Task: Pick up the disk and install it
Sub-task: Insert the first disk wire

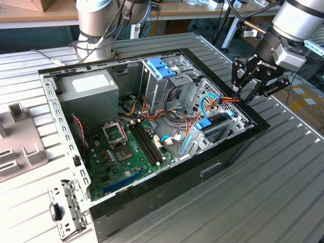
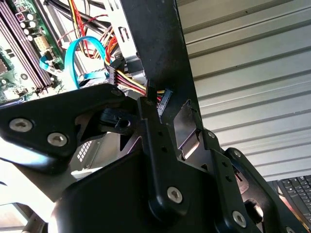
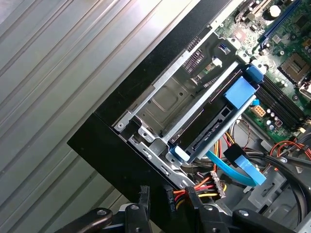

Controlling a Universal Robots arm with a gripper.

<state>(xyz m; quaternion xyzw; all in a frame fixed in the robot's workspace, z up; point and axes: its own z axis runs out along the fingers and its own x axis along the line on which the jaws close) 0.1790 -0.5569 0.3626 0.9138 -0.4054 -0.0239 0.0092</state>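
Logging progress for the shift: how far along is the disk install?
Done: the disk sits edge-on in its bay in the case. In hand: the gripper is at a wired connector by the case's edge. Left: that connector lies apart from the disk, unplugged.

1. A robotics lab or workshop: a ribbed metal table (image 1: 283, 192) carries an opened computer case (image 1: 152, 126).
2. A robot arm base (image 1: 96, 25) stands at the table's far side.
3. Far behind, a workbench (image 1: 30, 12) is strewn with cables.
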